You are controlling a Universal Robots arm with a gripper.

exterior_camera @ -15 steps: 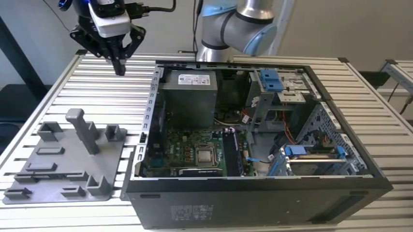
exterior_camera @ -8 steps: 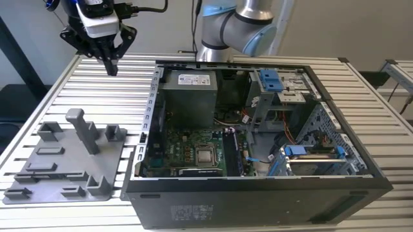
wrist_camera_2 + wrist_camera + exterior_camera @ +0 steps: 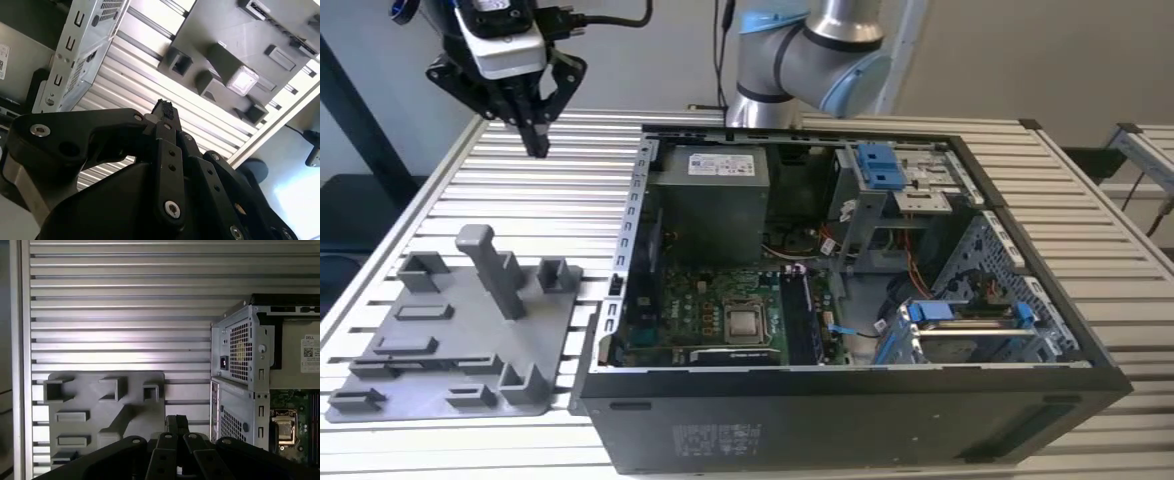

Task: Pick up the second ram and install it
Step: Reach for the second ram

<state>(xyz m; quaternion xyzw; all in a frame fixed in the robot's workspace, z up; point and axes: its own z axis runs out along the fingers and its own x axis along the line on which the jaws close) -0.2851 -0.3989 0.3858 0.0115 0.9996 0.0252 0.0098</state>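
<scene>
My gripper (image 3: 534,140) hangs high above the slatted table at the exterior view's far left, beyond the grey holder tray (image 3: 454,340). Its two fingers point down and are pressed together, shut, with nothing between them. In both wrist views the fingertips (image 3: 163,109) (image 3: 176,423) meet with no gap. Inside the open computer case (image 3: 854,400), dark long narrow strips (image 3: 803,318) stand on edge beside the processor socket (image 3: 744,322). Two of the tray's small holders hold a thin ram stick.
The case lies on its side, open, on the exterior view's right, with the power supply (image 3: 707,195) at the back and blue drive-bay clips (image 3: 881,165) on the right. The arm's base (image 3: 814,50) stands behind the case. Slatted table (image 3: 574,200) lies between tray and gripper.
</scene>
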